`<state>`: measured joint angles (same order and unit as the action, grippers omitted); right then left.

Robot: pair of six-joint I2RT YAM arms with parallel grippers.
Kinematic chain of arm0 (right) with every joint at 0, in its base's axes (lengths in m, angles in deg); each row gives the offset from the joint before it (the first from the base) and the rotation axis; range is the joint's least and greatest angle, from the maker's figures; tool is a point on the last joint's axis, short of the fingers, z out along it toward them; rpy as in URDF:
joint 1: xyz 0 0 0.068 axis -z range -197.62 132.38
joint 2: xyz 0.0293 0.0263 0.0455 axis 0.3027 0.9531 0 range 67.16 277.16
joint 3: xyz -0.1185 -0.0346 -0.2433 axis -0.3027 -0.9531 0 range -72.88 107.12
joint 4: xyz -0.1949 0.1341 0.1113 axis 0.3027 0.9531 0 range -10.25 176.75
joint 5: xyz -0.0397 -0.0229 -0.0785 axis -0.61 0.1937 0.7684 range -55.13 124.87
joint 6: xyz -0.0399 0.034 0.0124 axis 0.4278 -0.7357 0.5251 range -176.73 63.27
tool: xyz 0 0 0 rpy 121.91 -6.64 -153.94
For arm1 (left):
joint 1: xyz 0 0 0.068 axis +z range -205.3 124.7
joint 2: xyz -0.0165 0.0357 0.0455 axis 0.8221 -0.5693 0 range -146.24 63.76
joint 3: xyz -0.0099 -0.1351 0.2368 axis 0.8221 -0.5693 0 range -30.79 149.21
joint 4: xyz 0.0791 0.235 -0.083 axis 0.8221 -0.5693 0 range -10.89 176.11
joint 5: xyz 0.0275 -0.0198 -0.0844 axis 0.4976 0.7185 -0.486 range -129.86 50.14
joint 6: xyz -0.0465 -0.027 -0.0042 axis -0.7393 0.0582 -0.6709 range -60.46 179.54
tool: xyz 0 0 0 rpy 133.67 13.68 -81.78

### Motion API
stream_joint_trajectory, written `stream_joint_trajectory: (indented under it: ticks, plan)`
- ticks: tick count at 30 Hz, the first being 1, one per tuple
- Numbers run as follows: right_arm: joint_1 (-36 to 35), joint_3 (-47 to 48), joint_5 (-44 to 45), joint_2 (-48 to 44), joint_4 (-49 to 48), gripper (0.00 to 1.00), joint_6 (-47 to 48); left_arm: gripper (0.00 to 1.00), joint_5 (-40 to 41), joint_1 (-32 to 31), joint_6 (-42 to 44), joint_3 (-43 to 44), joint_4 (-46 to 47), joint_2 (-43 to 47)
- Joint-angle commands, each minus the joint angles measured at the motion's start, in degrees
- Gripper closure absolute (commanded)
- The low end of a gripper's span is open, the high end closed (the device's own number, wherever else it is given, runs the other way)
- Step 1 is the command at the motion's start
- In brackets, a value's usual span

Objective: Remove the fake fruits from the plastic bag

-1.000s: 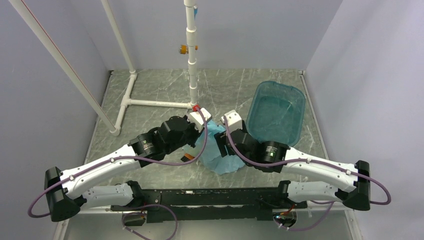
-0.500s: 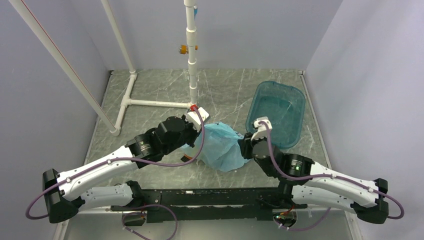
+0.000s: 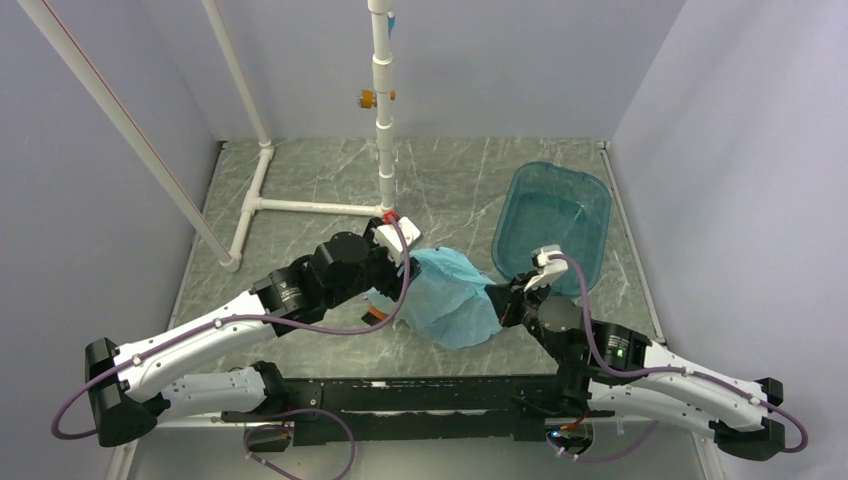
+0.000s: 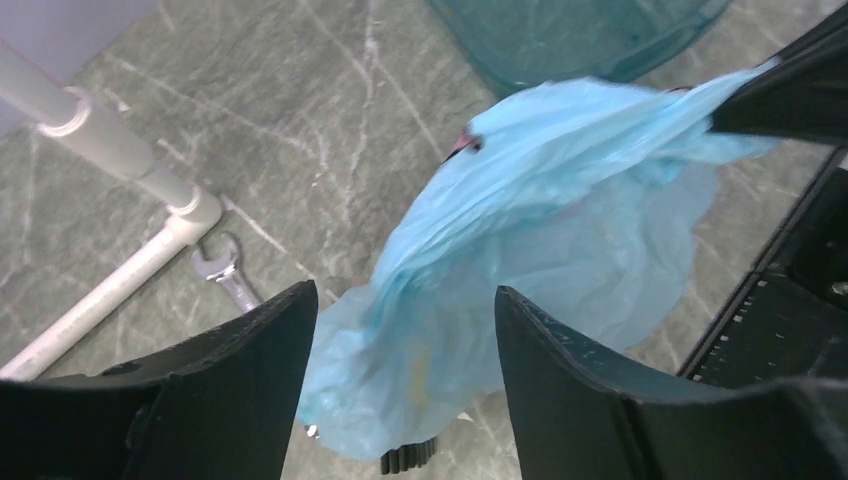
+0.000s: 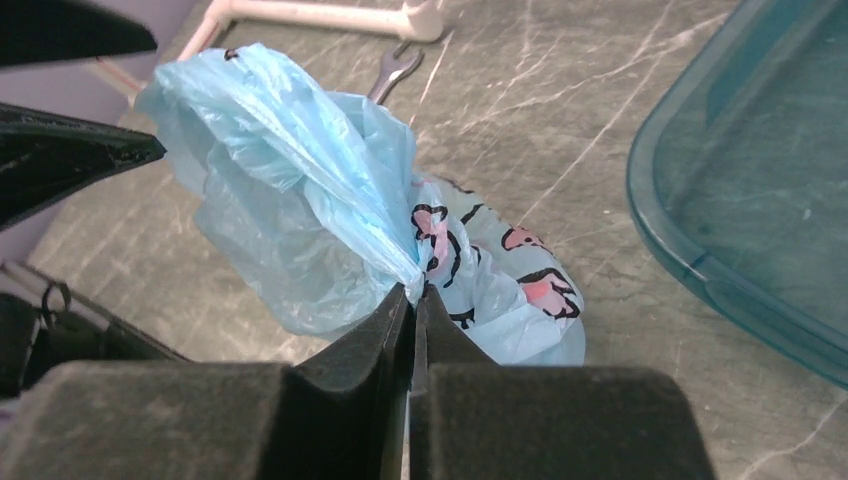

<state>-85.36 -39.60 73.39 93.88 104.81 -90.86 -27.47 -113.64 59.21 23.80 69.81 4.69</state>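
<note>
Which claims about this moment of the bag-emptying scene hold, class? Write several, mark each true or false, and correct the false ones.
1. The right end effector is shut on a gathered bunch of the light blue crinkly plastic bag. True.
2. The left end effector is clamped shut. False: its jaws stand open, and the bag shows in the gap between them.
3. The rigid teal plastic tub holds a green apple. False: in the top view it looks empty.
4. A small metal wrench lies on the grey marbled table next to the white pipe frame. True.
</note>
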Motion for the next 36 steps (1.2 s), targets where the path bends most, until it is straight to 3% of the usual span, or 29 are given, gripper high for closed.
stream_joint_trajectory:
  ticks: [1,2,3,4,9,21,26,27,29,31,32,33,36]
  plan:
    - [-0.16,2.31,-6.85,2.94,-3.87,0.96,5.52,0.25,-10.74,0.44,3.11,0.61,4.84,1.03]
    - [-0.11,2.59,-8.19,4.09,-4.15,1.00,6.66,0.09,-16.03,1.03,3.61,0.61,5.92,0.79]
    - [-0.11,3.12,-9.11,5.31,-4.16,1.00,7.59,0.02,-19.22,1.85,3.69,0.94,6.23,0.34]
    - [-0.08,3.53,-9.64,6.67,-3.96,1.00,8.30,0.01,-21.31,2.83,3.43,1.49,5.90,-0.17]
    - [-0.11,4.99,-13.02,11.87,-4.41,1.00,11.23,0.01,-24.08,6.24,2.01,2.32,6.37,-1.11]
    - [-0.11,4.85,-15.38,17.35,-9.23,1.00,11.77,0.01,-25.65,5.56,5.27,9.17,-4.12,-11.79]
    - [-0.11,3.31,-17.17,14.21,-11.84,1.00,11.34,0.02,-19.05,3.61,5.50,11.15,-7.96,-16.03]
    - [-0.16,3.05,-17.24,13.78,-12.18,1.00,11.10,0.06,-17.75,3.51,5.21,11.77,-8.58,-16.76]
    - [-0.10,2.55,-17.18,13.27,-12.12,1.00,10.72,0.25,-13.19,3.41,3.84,13.19,-10.44,-18.03]
    - [-0.15,2.33,-16.68,13.04,-11.45,1.00,10.18,0.72,-2.77,3.50,1.69,14.83,-12.83,-18.55]
    - [-0.12,2.33,-16.13,12.81,-10.88,1.00,9.76,0.88,0.67,3.59,0.98,15.06,-13.22,-18.08]
    - [-0.08,2.25,-15.59,12.56,-10.32,1.00,9.28,0.93,3.22,3.85,0.78,14.42,-12.71,-16.94]
    - [-0.15,1.86,-12.25,11.42,-7.84,1.00,7.13,0.94,4.76,4.96,-0.86,10.25,-7.99,-10.44]
